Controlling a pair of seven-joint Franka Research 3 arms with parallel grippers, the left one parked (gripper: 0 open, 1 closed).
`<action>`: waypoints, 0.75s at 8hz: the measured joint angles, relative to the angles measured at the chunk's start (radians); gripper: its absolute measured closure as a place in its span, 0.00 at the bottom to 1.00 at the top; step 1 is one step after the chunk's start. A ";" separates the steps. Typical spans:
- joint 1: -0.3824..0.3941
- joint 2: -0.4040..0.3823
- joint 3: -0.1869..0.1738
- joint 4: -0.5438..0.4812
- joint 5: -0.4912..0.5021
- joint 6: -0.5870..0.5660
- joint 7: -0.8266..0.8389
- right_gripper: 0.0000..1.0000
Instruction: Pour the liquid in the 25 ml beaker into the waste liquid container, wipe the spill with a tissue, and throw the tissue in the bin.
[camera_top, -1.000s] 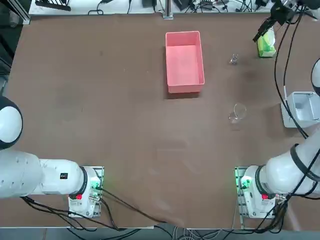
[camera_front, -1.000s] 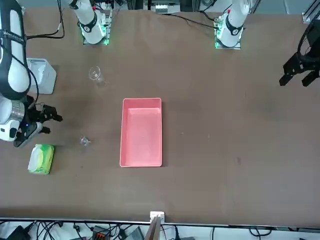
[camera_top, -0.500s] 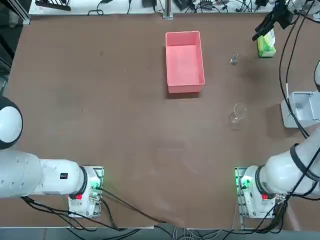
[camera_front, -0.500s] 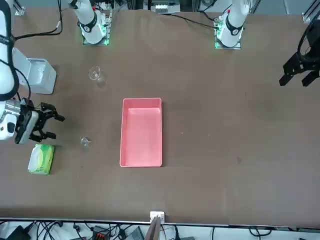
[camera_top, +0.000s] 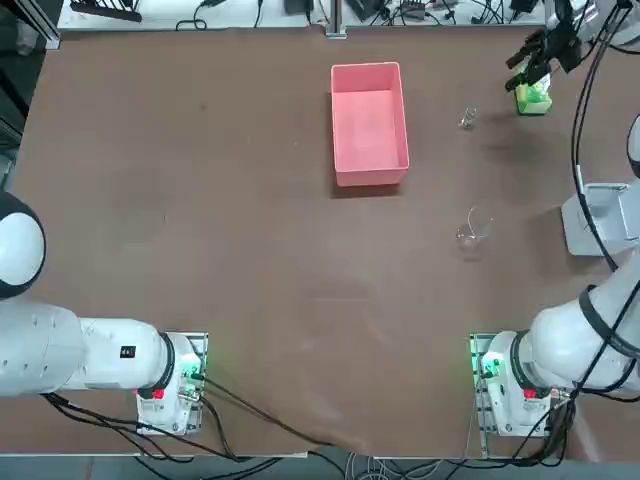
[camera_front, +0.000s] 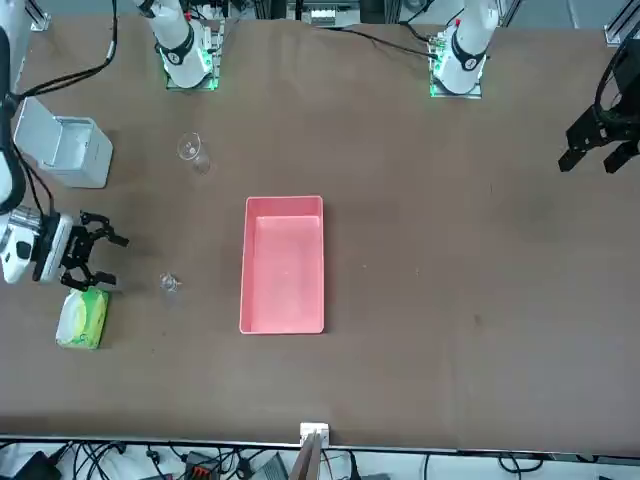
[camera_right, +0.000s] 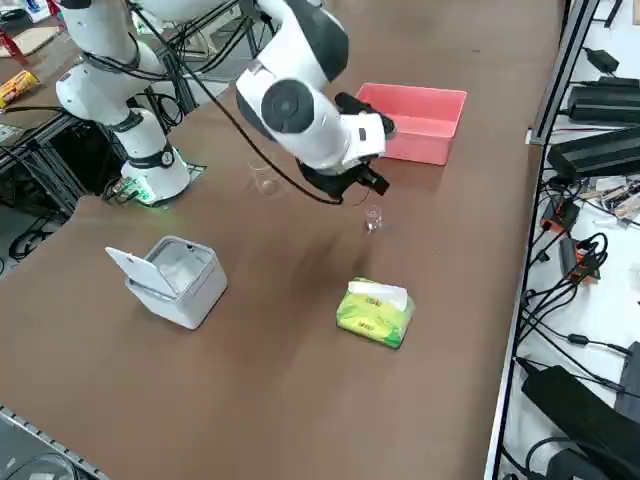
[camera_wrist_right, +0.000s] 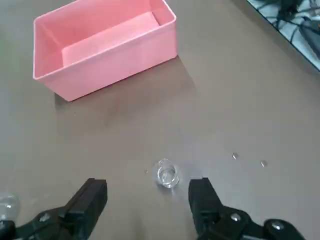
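My right gripper (camera_wrist_right: 146, 200), fingers spread wide and empty, lines up on the tiny beaker (camera_wrist_right: 166, 173) for a grasp.

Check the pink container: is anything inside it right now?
The pink container looks empty: its floor shows bare pink in the top, front and wrist views. The tiny beaker stands outside it on the table, ahead of the open right gripper.

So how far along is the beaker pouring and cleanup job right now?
Nothing looks finished yet. The 25 ml beaker stands upright on the table, apart from the pink container. In hand: the right hand is open, aimed at the beaker and not touching it. Left: grasp, pour, then take a tissue from the green tissue pack, wipe, and drop it in the white bin.
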 joint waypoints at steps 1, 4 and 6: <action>-0.014 0.030 0.000 -0.002 0.042 -0.014 -0.075 0.00; -0.051 0.094 0.000 -0.002 0.137 -0.083 -0.251 0.00; -0.073 0.130 0.000 -0.001 0.180 -0.114 -0.345 0.00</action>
